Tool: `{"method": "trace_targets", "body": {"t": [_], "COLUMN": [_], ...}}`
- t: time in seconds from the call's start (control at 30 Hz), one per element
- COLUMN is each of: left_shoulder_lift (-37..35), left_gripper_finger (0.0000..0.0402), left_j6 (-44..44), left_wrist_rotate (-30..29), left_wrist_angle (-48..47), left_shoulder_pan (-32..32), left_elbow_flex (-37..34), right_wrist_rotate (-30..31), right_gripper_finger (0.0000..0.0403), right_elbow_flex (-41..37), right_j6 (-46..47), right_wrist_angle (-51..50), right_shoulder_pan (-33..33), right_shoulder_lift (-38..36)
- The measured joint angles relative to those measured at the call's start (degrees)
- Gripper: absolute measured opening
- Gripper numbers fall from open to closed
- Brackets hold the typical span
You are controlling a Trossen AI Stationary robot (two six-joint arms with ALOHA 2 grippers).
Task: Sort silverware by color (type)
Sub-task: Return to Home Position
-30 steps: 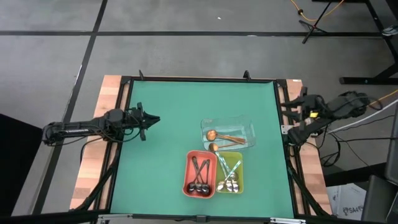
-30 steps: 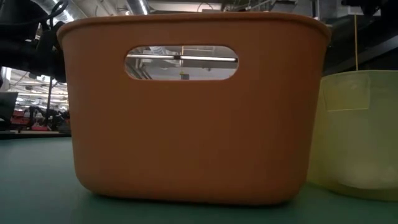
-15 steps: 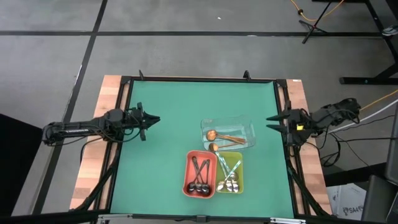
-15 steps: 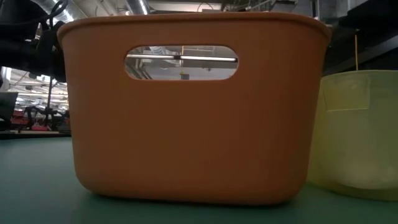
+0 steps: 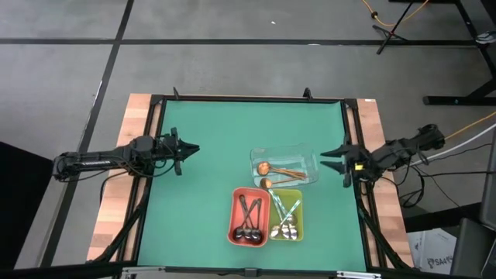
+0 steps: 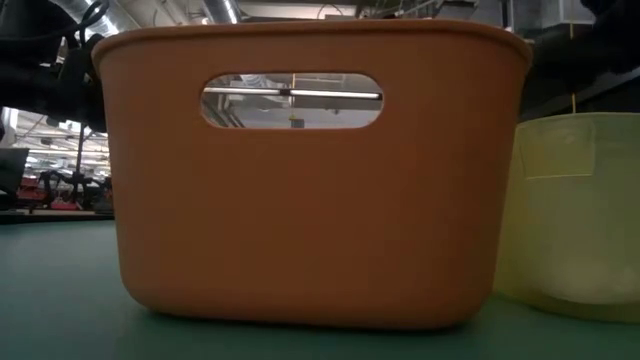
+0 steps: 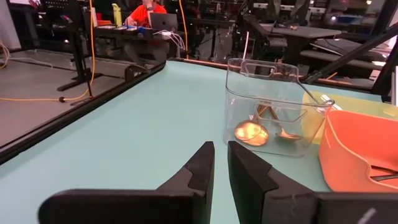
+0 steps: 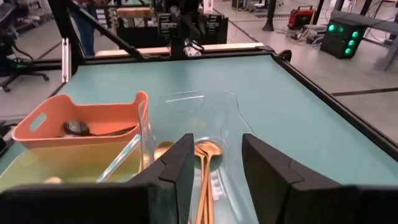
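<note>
Three trays sit close together in the lower centre of the high view, on the green table [image 5: 209, 186]. All of the silverware lies in them. The clear tray [image 5: 308, 160] holds the copper-gold spoons [image 5: 263, 167]. Just below it, the orange tray [image 5: 235, 203] holds the black spoons [image 5: 248, 230]. The yellow-green tray [image 5: 299, 203], touching the orange one's right side, holds the silver spoons [image 5: 285, 230].

The left gripper [image 5: 194, 149] hangs at mid-left of the table, well apart from the trays and pointing toward them. In the left wrist view its fingers [image 7: 202, 165] stand almost together with only a slim gap, gripping nothing.

The right gripper [image 5: 324, 153] is at the table's right edge, just beside the clear tray. In its wrist view the fingers [image 8: 183, 158] are spread and empty, with the copper-gold spoons showing between them.

The orange tray's wall fills most of the low view.
</note>
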Motion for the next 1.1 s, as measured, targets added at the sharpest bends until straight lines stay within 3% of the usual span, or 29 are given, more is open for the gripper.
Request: {"method": "trace_targets", "body": {"t": [0.63, 0.83, 0.93, 1.1], "left_shoulder_lift": [0.0, 0.0, 0.0, 0.0], "left_gripper_finger": [0.0039, 0.0039, 0.0039, 0.0039], "left_j6": [0.0, 0.0, 0.0, 0.0], "left_wrist_rotate": [0.0, 0.0, 0.0, 0.0], "left_wrist_angle": [0.0, 0.0, 0.0, 0.0], "left_shoulder_pan": [0.0, 0.0, 0.0, 0.0], "left_elbow_flex": [0.0, 0.0, 0.0, 0.0], "right_wrist_rotate": [3.4, 5.1, 3.8, -3.6], "right_gripper_finger": [0.0124, 0.0124, 0.0124, 0.0124], "right_elbow_flex": [-20.0, -22.8, -22.8, -22.8], "right_j6": [-5.0, -7.5, -10.1, -14.5], "right_wrist_angle": [30.0, 34.8, 37.1, 39.9], "right_shoulder_pan": [0.0, -0.5, -2.7, -9.5], "right_shoulder_lift": [0.0, 0.0, 0.0, 0.0]}}
